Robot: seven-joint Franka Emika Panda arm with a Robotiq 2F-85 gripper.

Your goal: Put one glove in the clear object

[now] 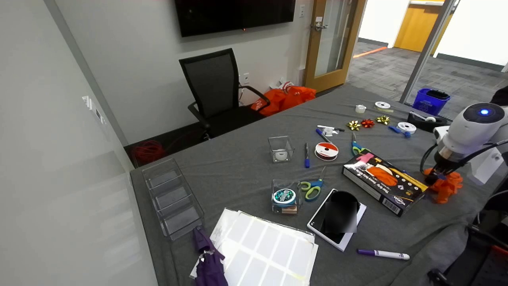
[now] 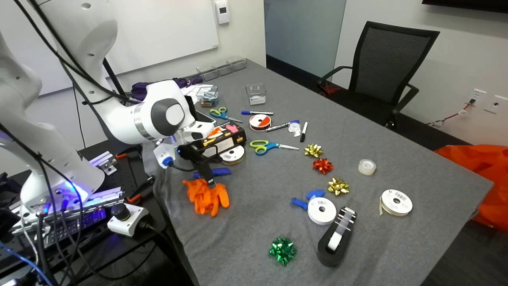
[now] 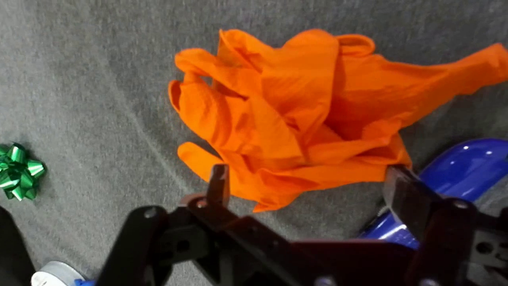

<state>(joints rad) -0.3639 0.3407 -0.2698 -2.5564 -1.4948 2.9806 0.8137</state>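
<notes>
Bright orange gloves lie in a crumpled heap on the grey cloth in the wrist view (image 3: 285, 115) and in both exterior views (image 1: 447, 190) (image 2: 204, 200). I cannot tell whether the heap is one glove or two. My gripper (image 3: 305, 172) is open above the heap's edge, its fingers wide apart with nothing held between them. It points down at the heap in an exterior view (image 2: 208, 180). Two small clear square containers stand farther along the table. One clear container (image 1: 280, 142) (image 2: 253, 89) holds a white tape roll; another clear container (image 1: 279, 185) (image 2: 205, 92) holds a turquoise roll.
A blue glossy object (image 3: 464, 171) (image 2: 218, 172) lies against the right finger's side. A black glove box (image 1: 383, 180) lies between gripper and containers. Scissors (image 1: 313, 188), ribbon spools (image 1: 326, 151) and a tablet (image 1: 323, 218) lie nearby. A long clear tray (image 1: 172, 198) stands farther off.
</notes>
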